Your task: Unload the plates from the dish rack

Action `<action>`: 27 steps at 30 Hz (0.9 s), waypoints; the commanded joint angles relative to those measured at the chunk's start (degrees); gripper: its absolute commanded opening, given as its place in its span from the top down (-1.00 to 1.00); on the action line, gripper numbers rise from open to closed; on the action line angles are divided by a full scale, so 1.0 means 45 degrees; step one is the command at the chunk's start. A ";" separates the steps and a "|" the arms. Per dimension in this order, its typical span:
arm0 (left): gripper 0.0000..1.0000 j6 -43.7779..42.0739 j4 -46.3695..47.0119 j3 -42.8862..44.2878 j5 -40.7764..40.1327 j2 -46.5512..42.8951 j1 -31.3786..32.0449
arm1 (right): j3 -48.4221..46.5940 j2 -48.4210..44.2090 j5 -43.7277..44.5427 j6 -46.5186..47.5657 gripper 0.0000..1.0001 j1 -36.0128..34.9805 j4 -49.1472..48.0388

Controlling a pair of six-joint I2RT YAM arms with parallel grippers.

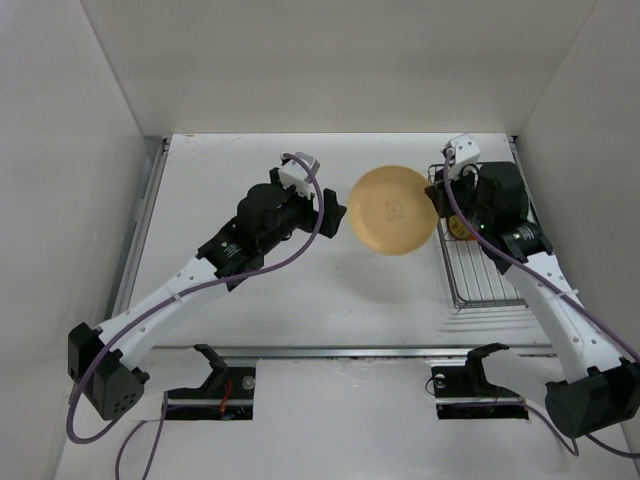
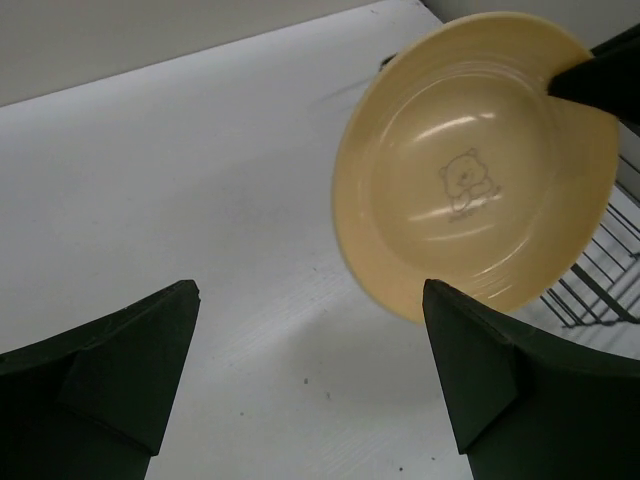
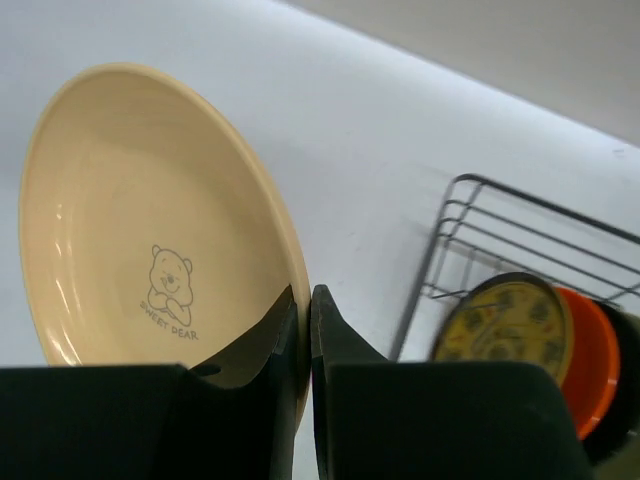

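My right gripper (image 1: 432, 205) is shut on the rim of the large tan-yellow plate (image 1: 392, 210) with a bear print and holds it above the table, left of the silver wire dish rack (image 1: 478, 285). The right wrist view shows the plate (image 3: 150, 230) pinched between my fingers (image 3: 345, 340). In the rack stand a yellow-patterned plate (image 3: 505, 320), an orange-red plate (image 3: 592, 360) and a dark one behind. My left gripper (image 1: 335, 213) is open, just left of the held plate; its wrist view shows the plate (image 2: 470, 170) beyond its right finger (image 2: 470, 370).
White walls close the table on the left, back and right. Two black mounts (image 1: 215, 380) sit at the near edge between the arm bases. The rack stands against the right wall.
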State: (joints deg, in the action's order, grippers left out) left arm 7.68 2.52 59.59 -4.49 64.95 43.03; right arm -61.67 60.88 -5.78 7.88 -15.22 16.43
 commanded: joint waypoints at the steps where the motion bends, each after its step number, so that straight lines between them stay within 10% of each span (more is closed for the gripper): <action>1: -0.85 -0.0164 0.0728 0.0253 0.2300 0.0351 0.0029 | -0.0650 -0.0092 -0.3086 -0.0247 1.00 -0.0211 0.0276; 12: -0.63 -0.0398 0.0455 0.0761 0.3147 0.1778 0.0029 | -0.0417 -0.0619 -0.4650 0.0241 1.00 -0.0328 0.0509; 17: 0.56 -0.0399 0.0201 0.0917 0.2738 0.1895 0.0029 | -0.0417 -0.0619 -0.4361 0.0241 1.00 -0.0445 0.0510; 21: 0.99 -0.0399 0.0085 0.1053 0.2601 0.1895 0.0029 | -0.0417 -0.0503 -0.4067 0.0241 1.00 -0.0445 0.0393; 24: 1.00 -0.0399 0.0084 0.1054 0.2288 0.1895 0.0029 | -0.0417 -0.0502 -0.3832 0.0241 0.53 -0.0445 0.0393; 27: 1.00 -0.0283 0.0084 0.1054 0.1801 0.1895 0.0029 | -0.0417 -0.0385 -0.3444 0.0241 -0.92 -0.0445 0.0393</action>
State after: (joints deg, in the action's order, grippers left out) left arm 6.48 1.04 61.87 6.35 74.15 43.07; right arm -61.69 59.61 -22.20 9.15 -16.60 20.53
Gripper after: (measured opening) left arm 0.065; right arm 0.828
